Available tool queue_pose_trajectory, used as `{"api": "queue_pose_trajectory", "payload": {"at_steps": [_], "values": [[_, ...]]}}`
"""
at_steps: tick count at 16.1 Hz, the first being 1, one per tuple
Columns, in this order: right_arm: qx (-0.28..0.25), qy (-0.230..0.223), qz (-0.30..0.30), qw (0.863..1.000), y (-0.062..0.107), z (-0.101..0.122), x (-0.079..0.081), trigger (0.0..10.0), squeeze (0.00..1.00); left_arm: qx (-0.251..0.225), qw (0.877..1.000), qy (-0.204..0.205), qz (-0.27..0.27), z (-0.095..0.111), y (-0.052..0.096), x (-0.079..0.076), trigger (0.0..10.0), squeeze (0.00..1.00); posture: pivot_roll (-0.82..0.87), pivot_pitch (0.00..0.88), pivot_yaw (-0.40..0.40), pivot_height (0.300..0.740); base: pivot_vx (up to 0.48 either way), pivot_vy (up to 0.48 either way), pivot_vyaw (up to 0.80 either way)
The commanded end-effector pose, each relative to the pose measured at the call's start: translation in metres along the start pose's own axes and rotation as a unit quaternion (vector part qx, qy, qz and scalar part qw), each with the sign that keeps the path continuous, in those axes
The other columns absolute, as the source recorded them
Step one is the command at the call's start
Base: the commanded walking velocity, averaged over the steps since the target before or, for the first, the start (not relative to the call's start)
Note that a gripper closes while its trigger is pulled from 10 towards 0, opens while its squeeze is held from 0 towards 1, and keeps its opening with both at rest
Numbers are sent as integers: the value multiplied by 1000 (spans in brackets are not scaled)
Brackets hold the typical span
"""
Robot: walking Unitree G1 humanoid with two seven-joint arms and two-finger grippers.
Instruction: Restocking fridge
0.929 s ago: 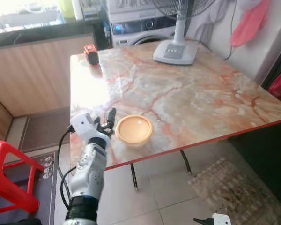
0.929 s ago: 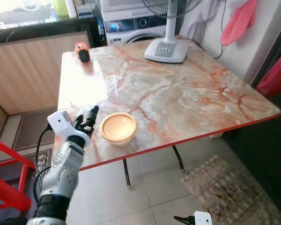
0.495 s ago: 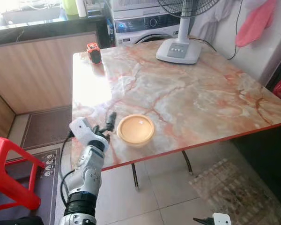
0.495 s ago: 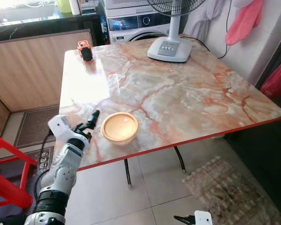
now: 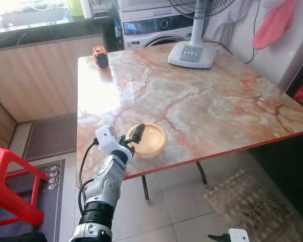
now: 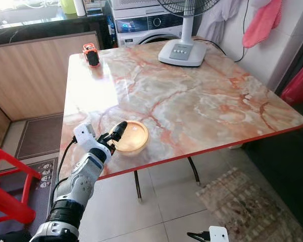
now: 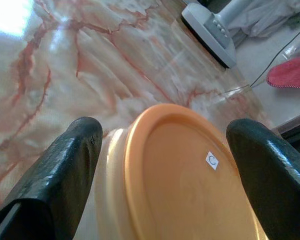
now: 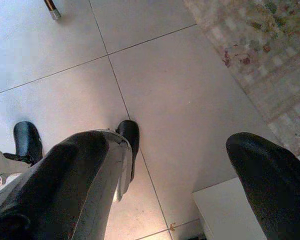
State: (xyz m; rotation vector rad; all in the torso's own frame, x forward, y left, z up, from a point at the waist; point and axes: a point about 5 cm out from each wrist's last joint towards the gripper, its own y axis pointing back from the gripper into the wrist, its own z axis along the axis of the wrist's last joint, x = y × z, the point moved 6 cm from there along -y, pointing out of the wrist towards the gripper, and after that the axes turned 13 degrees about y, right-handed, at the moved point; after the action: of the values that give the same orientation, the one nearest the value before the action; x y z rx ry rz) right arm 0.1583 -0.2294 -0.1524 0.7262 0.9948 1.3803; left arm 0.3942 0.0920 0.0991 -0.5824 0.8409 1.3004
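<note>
A round orange container with a lid (image 5: 151, 138) sits on the marble table (image 5: 217, 101) near its front left edge. My left gripper (image 5: 134, 137) is open at the container's left side. In the left wrist view the two black fingers (image 7: 70, 165) stand one on each side of the container (image 7: 190, 175), with a gap to it on the left side only. My right gripper (image 8: 165, 145) hangs low and open over the tiled floor, with nothing between its fingers.
A fan base (image 5: 190, 54) stands at the table's far side and a small orange and black object (image 5: 100, 55) at its far left corner. A red stool (image 5: 10, 186) is on the floor to the left, a rug (image 5: 252, 201) to the right.
My left gripper has moved right along the table's front edge, from beside the container to having its fingers on either side of it. The container has not moved.
</note>
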Motion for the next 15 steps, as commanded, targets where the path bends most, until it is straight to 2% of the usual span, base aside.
{"api": "queue_pose_trajectory", "payload": {"at_steps": [1,6,12,15], "values": [[-3,0,0,1000,0,2,1,10000,0,10,1000,4,-1,-3,-2,0,10000,0,-47,0,47,740,0,0,0],[-6,0,4,1000,0,3,3,10000,0,13,1000,20,3,-8,0,2,10000,0,-43,0,47,740,0,0,0],[-6,6,7,1000,-1,3,4,10000,0,20,996,80,20,-17,-4,10,10000,0,-42,0,47,740,0,0,0],[-6,7,6,1000,-1,4,3,10000,0,18,996,85,18,-16,-7,9,10000,0,-48,0,43,740,0,0,0]]}}
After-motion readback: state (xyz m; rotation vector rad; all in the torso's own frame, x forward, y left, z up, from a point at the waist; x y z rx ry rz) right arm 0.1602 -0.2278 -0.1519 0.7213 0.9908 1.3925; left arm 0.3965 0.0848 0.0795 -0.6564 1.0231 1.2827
